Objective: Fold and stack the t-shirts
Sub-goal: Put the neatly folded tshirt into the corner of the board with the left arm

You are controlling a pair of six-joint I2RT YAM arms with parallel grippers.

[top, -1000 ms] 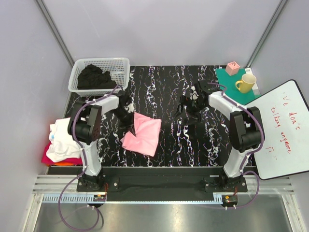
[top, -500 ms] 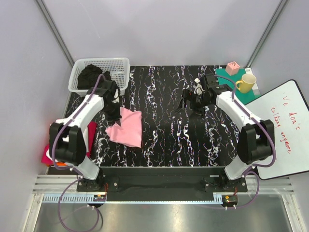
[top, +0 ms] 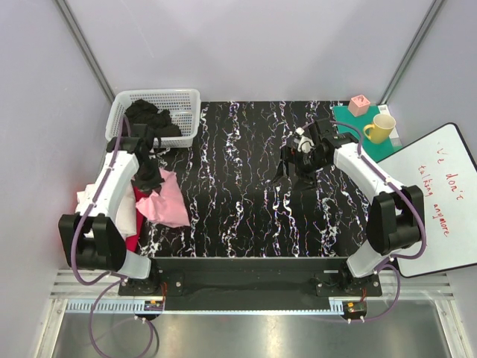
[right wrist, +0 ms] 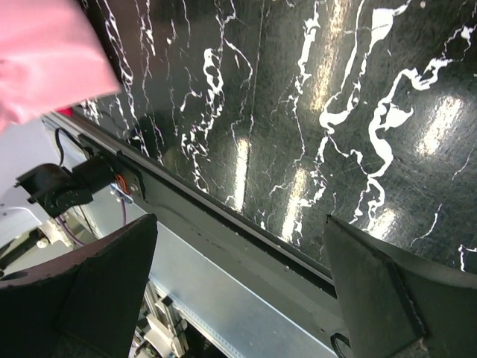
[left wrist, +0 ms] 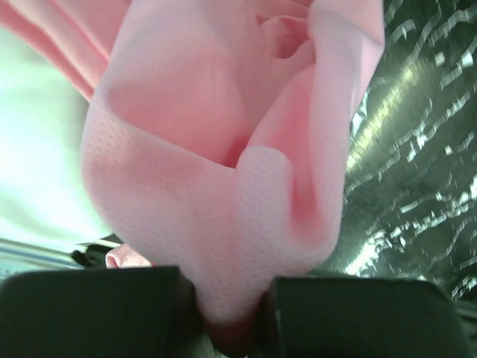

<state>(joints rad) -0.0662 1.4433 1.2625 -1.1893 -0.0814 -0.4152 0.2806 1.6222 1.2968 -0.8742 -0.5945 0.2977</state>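
My left gripper [top: 149, 181] is shut on a bunched fold of the light pink t-shirt [top: 168, 203], which hangs folded over the table's left edge. In the left wrist view the pink t-shirt [left wrist: 223, 149] fills the frame, pinched between my two black fingers at my left gripper [left wrist: 227, 302]. Under and beside it lies a white t-shirt [top: 125, 216] on a magenta-red t-shirt [top: 132, 241]. Black t-shirts [top: 149, 119] fill the basket. My right gripper [top: 289, 168] hovers open over the table's right half, holding nothing; my right gripper [right wrist: 238, 283] shows only table between its fingers.
The white lattice basket [top: 186, 101] stands at the back left. At the back right, a green mat [top: 350, 127] carries a yellow mug [top: 380, 128] and a pink cube [top: 359, 104]. A whiteboard [top: 440, 201] lies on the right. The black marbled table [top: 238, 194] spans the middle.
My left arm has swung left, carrying the pink t-shirt from the table's left-middle to over the stack at the left edge. My right arm rose and stretched out slightly, still open.
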